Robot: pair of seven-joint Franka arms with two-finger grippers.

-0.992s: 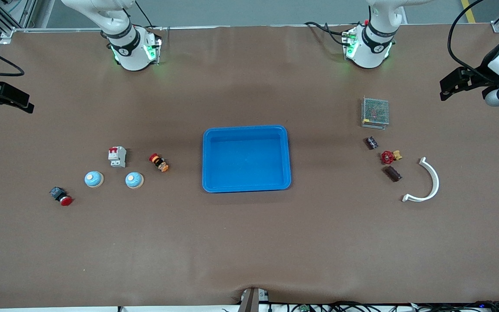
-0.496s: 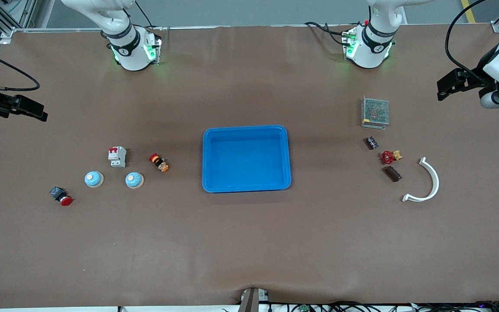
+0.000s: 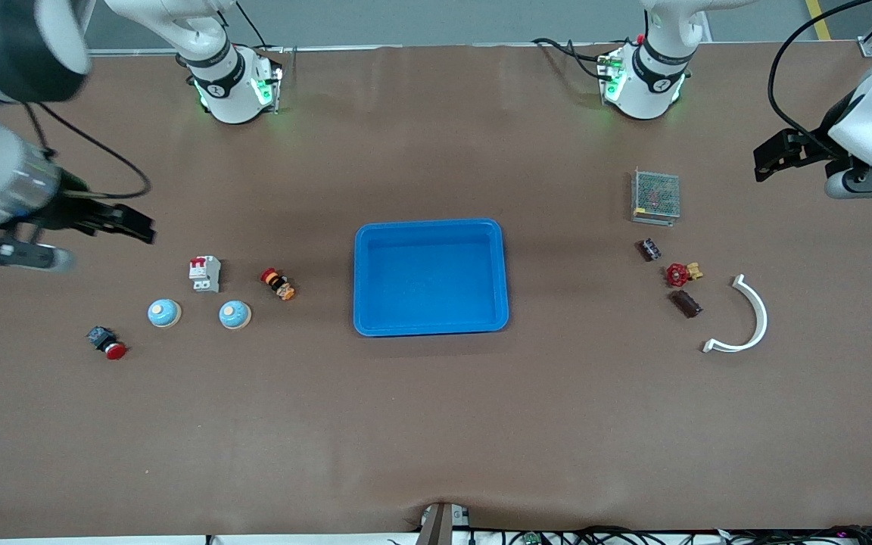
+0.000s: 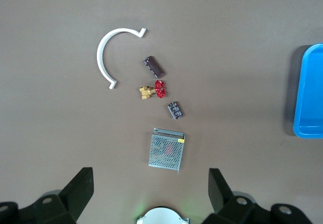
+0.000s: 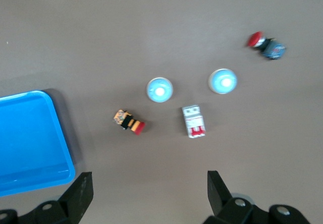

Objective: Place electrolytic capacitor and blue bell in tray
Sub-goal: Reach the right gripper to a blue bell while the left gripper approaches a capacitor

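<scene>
The blue tray [image 3: 431,276] lies empty at mid-table; it also shows in the left wrist view [image 4: 310,98] and the right wrist view [image 5: 25,143]. Two blue bells [image 3: 164,312] [image 3: 235,315] sit toward the right arm's end, and both show in the right wrist view [image 5: 222,80] [image 5: 159,89]. A dark brown cylindrical capacitor [image 3: 686,303] [image 4: 153,66] lies toward the left arm's end. My right gripper [image 3: 133,225] [image 5: 149,181] is open and empty, in the air beside the breaker. My left gripper [image 3: 773,160] [image 4: 150,178] is open and empty, in the air near the mesh box.
A white circuit breaker [image 3: 205,273], an orange-and-red button [image 3: 278,284] and a red push button [image 3: 107,343] lie around the bells. A metal mesh box [image 3: 655,196], a small dark part [image 3: 649,249], a red valve [image 3: 680,273] and a white curved piece [image 3: 746,318] lie around the capacitor.
My right arm has swung in from the table's edge toward the breaker and bells. My left gripper has moved a little toward the mesh box. Nothing on the table has moved.
</scene>
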